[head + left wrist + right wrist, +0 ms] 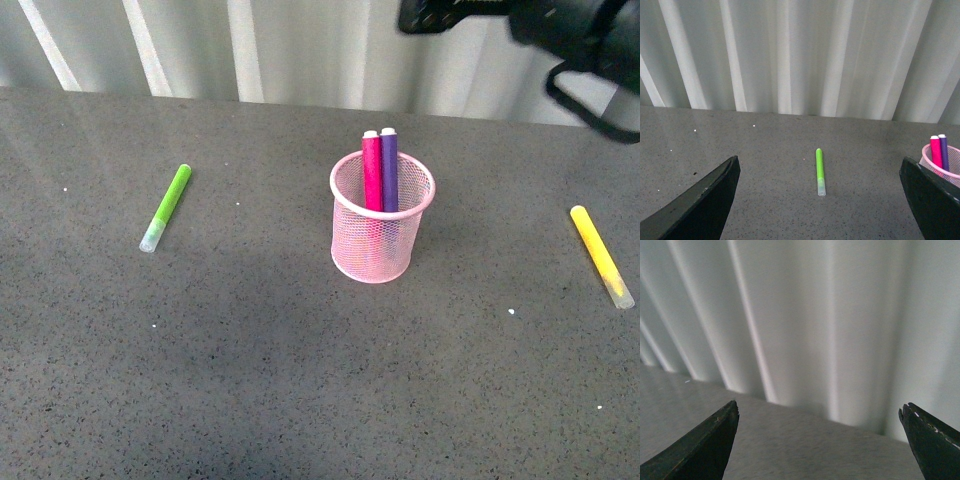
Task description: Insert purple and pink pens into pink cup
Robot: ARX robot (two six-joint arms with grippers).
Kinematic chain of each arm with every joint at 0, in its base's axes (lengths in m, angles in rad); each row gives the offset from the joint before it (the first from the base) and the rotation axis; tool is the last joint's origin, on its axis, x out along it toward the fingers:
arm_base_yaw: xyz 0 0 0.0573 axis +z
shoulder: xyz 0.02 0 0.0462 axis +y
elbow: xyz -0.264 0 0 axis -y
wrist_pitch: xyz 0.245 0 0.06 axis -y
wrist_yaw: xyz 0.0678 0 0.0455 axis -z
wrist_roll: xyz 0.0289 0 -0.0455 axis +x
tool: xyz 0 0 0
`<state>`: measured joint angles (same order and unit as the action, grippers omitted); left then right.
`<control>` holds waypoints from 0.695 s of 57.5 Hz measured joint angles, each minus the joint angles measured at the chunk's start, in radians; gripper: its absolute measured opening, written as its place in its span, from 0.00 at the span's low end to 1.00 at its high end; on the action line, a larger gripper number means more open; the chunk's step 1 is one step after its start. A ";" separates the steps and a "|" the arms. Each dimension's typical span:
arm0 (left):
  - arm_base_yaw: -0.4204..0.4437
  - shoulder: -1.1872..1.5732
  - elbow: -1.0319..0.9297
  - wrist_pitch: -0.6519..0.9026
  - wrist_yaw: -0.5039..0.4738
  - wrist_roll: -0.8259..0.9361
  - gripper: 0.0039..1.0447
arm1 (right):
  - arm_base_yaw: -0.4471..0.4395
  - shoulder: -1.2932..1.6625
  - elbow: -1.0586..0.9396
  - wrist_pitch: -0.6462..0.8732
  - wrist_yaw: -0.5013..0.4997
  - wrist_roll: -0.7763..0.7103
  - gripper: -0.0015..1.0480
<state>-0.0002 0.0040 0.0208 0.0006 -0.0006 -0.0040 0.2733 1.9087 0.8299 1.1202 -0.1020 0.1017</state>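
Both pens stand in the pink cup (383, 232) at the middle of the front view: the pink pen (372, 172) and purple pen (389, 168) lean side by side against its far rim, tips poking above it. By the look of it, the task is done and nothing is left to insert. The left end effector (819, 200) and right end effector (819, 440) are both spread apart, holding nothing. A green marker (166, 207) at centre left and a yellow marker (601, 255) at right lie on the worktop (250, 380).

No writing, label, brand, number or sign can be read anywhere in these views, neither on the markers, the mesh cup, nor the tabletop.
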 joint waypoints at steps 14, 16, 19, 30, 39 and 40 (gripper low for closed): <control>0.000 0.000 0.000 0.000 0.000 0.000 0.94 | -0.167 -0.426 -0.205 -0.123 0.072 -0.080 0.93; 0.000 0.000 0.000 0.000 0.000 0.000 0.94 | -0.185 -0.495 -0.241 -0.149 0.069 -0.094 0.93; 0.000 0.000 0.000 0.000 0.000 0.000 0.94 | -0.213 -0.612 -0.303 -0.198 0.048 -0.099 0.93; 0.000 0.000 0.000 0.000 0.000 0.000 0.94 | -0.303 -1.049 -0.480 -0.460 0.000 -0.080 0.93; 0.000 0.000 0.000 0.000 0.000 0.000 0.94 | -0.315 -1.385 -0.562 -0.732 0.073 -0.070 0.87; 0.000 0.000 0.000 0.000 0.000 0.000 0.94 | -0.309 -1.398 -0.562 -0.759 0.084 -0.071 0.86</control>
<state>-0.0002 0.0040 0.0208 0.0006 -0.0006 -0.0040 -0.0353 0.5110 0.2684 0.3614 -0.0181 0.0303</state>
